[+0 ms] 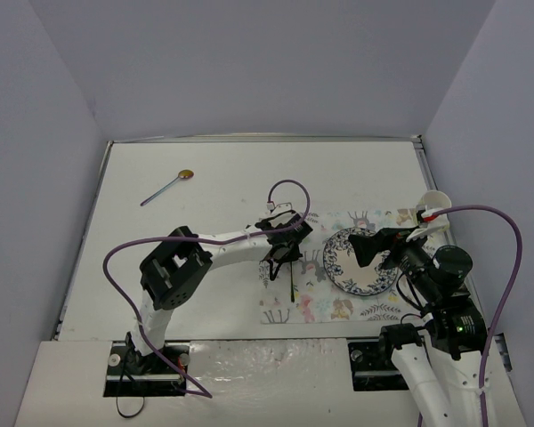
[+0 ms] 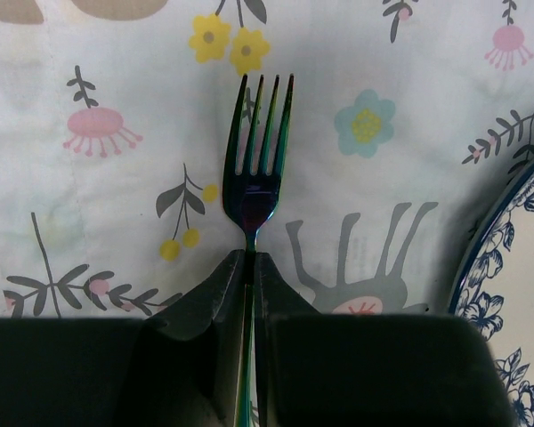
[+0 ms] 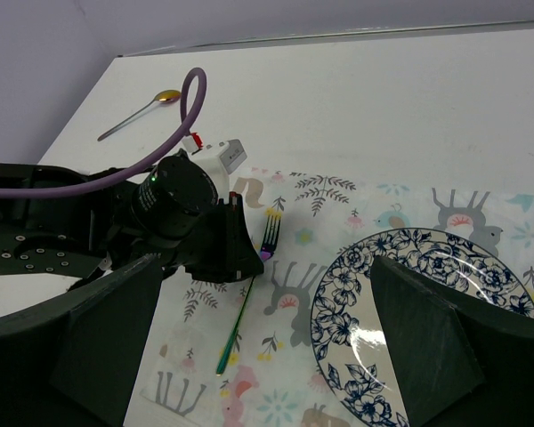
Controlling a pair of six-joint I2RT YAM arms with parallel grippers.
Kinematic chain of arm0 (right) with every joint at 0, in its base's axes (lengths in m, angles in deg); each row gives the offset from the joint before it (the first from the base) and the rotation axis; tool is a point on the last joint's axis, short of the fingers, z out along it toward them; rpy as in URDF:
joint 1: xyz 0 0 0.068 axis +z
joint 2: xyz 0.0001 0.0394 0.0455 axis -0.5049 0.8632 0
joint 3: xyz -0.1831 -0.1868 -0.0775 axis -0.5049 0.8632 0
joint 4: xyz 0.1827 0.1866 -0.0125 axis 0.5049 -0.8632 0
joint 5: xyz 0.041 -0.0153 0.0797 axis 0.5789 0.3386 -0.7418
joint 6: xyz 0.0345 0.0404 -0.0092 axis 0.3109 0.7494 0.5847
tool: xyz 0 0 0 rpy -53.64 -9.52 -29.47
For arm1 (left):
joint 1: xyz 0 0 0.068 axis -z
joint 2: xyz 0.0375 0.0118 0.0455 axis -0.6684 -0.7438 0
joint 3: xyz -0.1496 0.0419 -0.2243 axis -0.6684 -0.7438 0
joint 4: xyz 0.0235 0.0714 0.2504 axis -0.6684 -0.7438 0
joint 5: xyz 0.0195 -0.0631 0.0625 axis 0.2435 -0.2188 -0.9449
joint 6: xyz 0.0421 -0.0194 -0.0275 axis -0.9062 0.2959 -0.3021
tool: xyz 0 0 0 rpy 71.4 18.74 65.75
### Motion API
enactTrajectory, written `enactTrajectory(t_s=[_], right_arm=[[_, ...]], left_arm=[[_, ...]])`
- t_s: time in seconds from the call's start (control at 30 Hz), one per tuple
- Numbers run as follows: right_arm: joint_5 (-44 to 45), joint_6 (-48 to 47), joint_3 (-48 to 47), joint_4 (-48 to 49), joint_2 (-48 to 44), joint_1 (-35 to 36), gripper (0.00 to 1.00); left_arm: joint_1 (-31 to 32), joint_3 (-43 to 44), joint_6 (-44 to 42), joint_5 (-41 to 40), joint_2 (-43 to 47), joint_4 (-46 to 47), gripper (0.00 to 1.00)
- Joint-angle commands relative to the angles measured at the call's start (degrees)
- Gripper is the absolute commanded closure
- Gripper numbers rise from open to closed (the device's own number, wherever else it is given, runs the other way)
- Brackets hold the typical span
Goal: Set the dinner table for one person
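The dinner table (image 1: 222, 178) is a large white tabletop. A pastel animal-print mat (image 1: 320, 307) lies on it at the front right, with a blue-and-white floral plate (image 1: 360, 261) on it. My left gripper (image 1: 283, 251) is shut on the neck of an iridescent fork (image 2: 258, 151), held low over the mat just left of the plate. I cannot tell if the fork touches the mat. The fork's handle (image 3: 236, 329) points toward the near edge. My right gripper (image 1: 367, 252) is open and empty above the plate (image 3: 409, 311).
A spoon (image 1: 169, 187) lies on the bare table at the far left; it also shows in the right wrist view (image 3: 142, 108). A white cup (image 1: 433, 203) stands at the mat's far right corner. The plate's rim (image 2: 516, 294) is close to the fork's right.
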Motion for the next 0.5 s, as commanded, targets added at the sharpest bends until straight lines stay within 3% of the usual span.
enactTrajectory(t_s=[0.0, 0.47], right_arm=[[-0.1, 0.0, 0.2, 3.1, 0.1, 0.6, 0.0], [-0.4, -0.3, -0.3, 3.1, 0.2, 0.6, 0.0]], left_arm=[[0.0, 0.0, 0.3, -1.4, 2.8, -1.1, 0.96], [0.0, 1.4, -2.5, -3.9, 6.9, -3.8, 0.67]])
